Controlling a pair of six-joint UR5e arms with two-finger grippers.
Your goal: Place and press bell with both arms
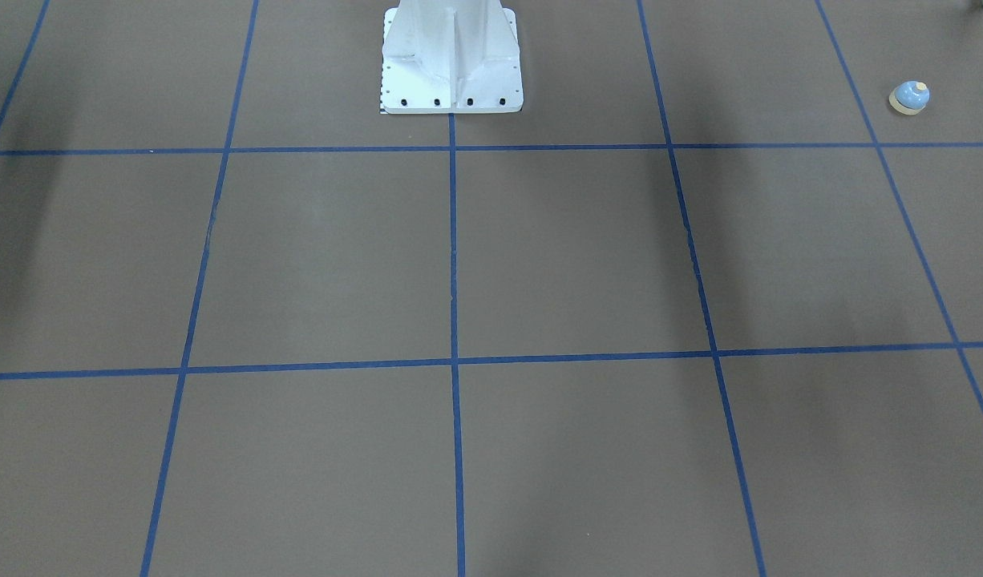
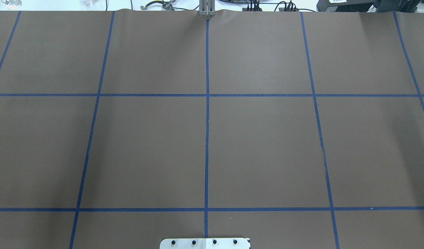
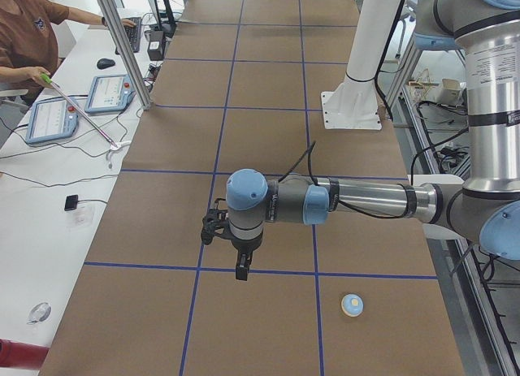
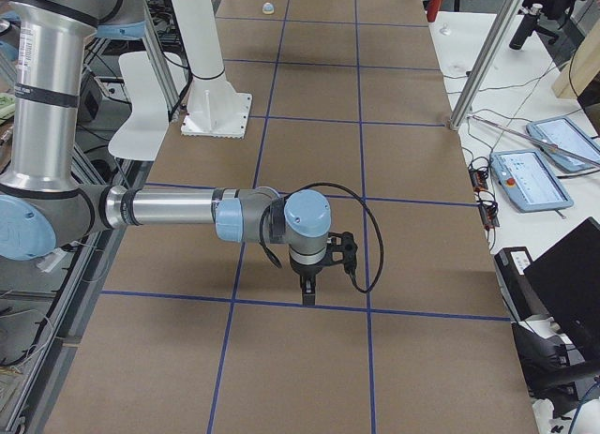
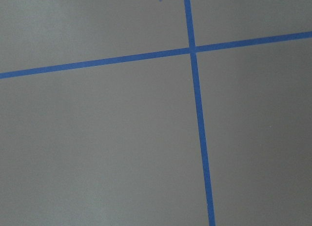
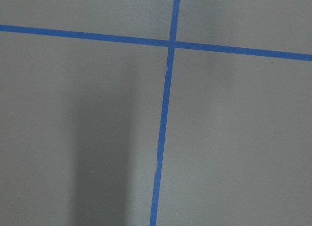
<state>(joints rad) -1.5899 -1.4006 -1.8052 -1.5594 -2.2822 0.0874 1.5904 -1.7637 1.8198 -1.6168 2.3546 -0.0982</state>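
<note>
The light-blue bell (image 1: 909, 97) with a cream button and base ring stands upright on the brown table, near the robot's left end. It also shows in the exterior left view (image 3: 353, 304) and, small and far, in the exterior right view (image 4: 267, 7). My left gripper (image 3: 242, 270) hangs over the table, fingers pointing down, apart from the bell. My right gripper (image 4: 309, 293) hangs over the table's other half, far from the bell. Both grippers show only in the side views, so I cannot tell whether they are open or shut. Both wrist views show only table.
The white bolted pedestal (image 1: 451, 64) stands at the robot's edge of the table. Blue tape lines (image 2: 206, 138) divide the brown surface into squares. An operator (image 3: 28, 35), tablets (image 3: 50, 118) and a metal post (image 3: 122, 43) are on a side bench beyond the table.
</note>
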